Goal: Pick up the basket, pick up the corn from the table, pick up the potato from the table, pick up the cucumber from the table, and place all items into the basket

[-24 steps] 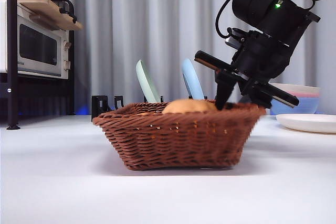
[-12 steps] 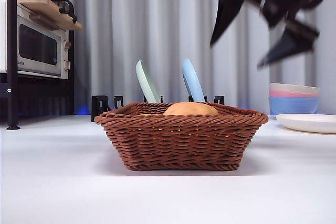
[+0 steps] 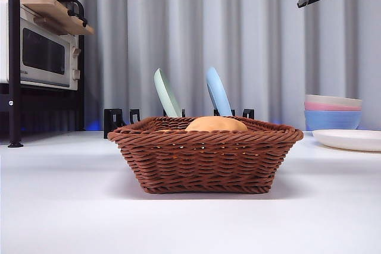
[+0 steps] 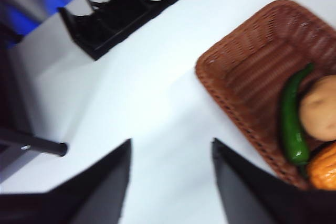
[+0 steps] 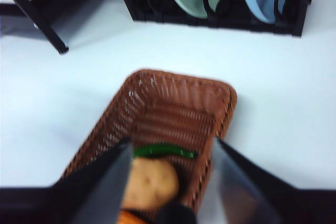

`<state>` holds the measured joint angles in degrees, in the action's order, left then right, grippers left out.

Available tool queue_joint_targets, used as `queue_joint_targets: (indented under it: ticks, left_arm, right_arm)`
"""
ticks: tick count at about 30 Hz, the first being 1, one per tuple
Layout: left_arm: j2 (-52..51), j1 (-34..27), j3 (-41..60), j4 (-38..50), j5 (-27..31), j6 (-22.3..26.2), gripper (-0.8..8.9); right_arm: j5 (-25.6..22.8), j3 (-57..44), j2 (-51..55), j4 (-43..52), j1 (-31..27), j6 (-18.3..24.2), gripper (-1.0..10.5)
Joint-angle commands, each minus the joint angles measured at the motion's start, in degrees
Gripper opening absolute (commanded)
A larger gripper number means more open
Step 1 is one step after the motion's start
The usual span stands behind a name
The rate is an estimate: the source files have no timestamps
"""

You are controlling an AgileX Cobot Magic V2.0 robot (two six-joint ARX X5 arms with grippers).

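Task apparently all but finished. Brown wicker basket [image 3: 205, 154] resting on the white table [image 3: 65, 206], roughly mid-table, with all three vegetables inside: tan potato [image 4: 318, 107] against one wall, dark green cucumber [image 4: 292, 116] lying just beside it, touching or nearly so, and bumpy orange corn [image 4: 324, 167] tucked into the basket corner next to both. From the low front view, only the potato's rounded top showing above the braided rim. Nothing left on the tabletop to collect, judging by what can be seen. Right gripper [image 5: 169, 166] high above the basket, jaws spread apart, holding nothing; probably the black tips at the top right corner of the front view. Left gripper [image 4: 170, 174] also raised, over bare table just off the basket's edge, jaws apart and empty. Surface smooth, plain and white. Behind the basket, toward the far edge, a black rack [image 3: 119, 118] holding a pale green plate [image 3: 166, 93] and a light blue plate [image 3: 218, 91] upright. At the far left, a microwave [image 3: 40, 55] on a dark shelf. At the far right, stacked pastel bowls [image 3: 333, 111] and a white plate [image 3: 350, 139]. Grey curtains [image 3: 250, 46] across the back.
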<state>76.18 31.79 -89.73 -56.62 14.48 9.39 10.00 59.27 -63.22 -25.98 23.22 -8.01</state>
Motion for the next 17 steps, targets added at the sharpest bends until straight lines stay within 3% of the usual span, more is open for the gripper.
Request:
queue_joint_targets:
  ticks: [1, 5, 9, 17]
  left_arm:
    - [-1.6, -1.1, 3.8, 3.4, -1.6, -0.7, -0.08]
    - [-6.1, -1.2, 12.4, 9.2, -1.4, -2.3, -0.08]
    - [-13.0, -1.2, 24.6, 16.1, -1.1, -3.1, -0.08]
    - [-30.7, -1.0, 50.7, 31.1, -1.9, -8.3, -0.08]
  right_arm:
    - [-0.1, 0.1, -0.2, -1.5, 0.1, 1.2, -0.1]
    - [-1.2, 0.0, -0.1, -3.0, 0.4, 2.9, -0.1]
    - [-6.8, -0.9, 0.6, -3.5, 1.8, 3.8, -0.1]
    - [-12.2, -13.4, 8.6, 5.9, 6.5, 4.0, -0.1]
